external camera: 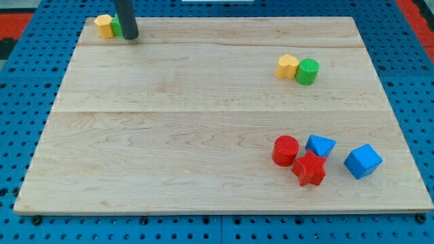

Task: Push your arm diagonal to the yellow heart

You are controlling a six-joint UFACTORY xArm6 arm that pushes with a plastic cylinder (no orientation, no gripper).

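Up at eleven o'clock, my tip (pixel 130 37) touches a green block (pixel 116 27) (no claw to tell about), beside a yellow block (pixel 103 26).

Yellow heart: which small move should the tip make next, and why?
Probably slide my tip toward the view's lower right. It stands at top-left beside a green block, while the yellow heart lies far right, next to the green cylinder.

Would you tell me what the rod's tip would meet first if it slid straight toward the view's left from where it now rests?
My tip would first meet the green block, partly hidden behind the rod, then the yellow block beside it. Whether it already touches the green one is unclear.
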